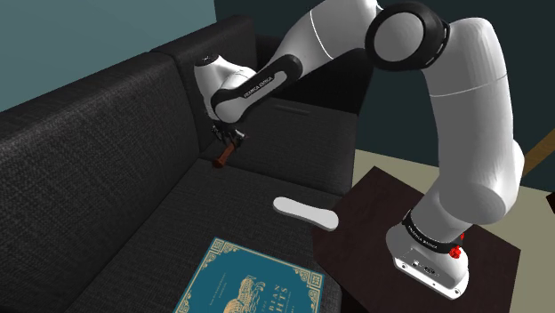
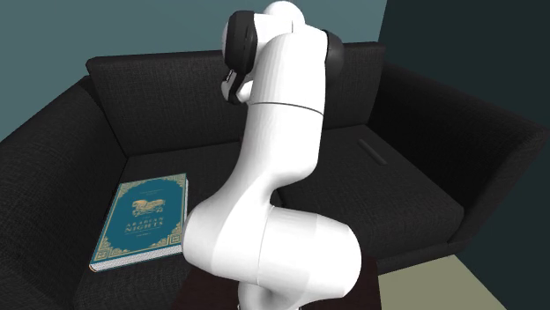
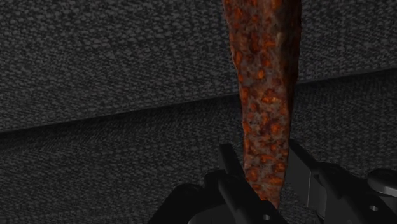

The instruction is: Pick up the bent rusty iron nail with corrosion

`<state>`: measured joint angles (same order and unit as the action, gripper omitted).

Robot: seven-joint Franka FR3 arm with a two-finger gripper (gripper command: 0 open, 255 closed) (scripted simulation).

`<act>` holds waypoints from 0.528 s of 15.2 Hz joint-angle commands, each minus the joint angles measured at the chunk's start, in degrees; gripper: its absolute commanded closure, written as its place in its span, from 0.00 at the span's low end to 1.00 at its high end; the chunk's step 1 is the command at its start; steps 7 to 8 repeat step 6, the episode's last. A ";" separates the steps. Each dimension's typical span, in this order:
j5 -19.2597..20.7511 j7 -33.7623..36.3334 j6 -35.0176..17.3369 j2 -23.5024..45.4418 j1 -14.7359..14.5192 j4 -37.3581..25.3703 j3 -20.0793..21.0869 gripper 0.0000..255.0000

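Dark fabric sofa (image 1: pixel 98 169), where seat meets backrest: the rusty nail (image 3: pixel 265 121) is pinched between the gripper's (image 3: pixel 262 162) two black fingers, its shaft running out beyond the tips toward the seat crease. The step in hand looks to be the lift, best done straight up with a firm grip and no twisting, since the rough, tapering shaft could pivot between the pads. The nail's far end is cut off in the wrist view and its bend is hard to make out; whether the tip clears the cushion can't be told.
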<state>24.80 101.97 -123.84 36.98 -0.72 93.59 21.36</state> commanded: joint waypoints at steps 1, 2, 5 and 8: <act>-0.41 -0.38 1.07 -0.71 0.12 -0.41 0.27 1.00; -0.63 -0.56 1.58 -1.15 0.20 -0.51 0.41 1.00; -1.09 -0.95 2.68 -2.06 0.37 -0.77 0.71 1.00; -1.09 -0.95 2.69 -2.06 0.36 -0.77 0.71 1.00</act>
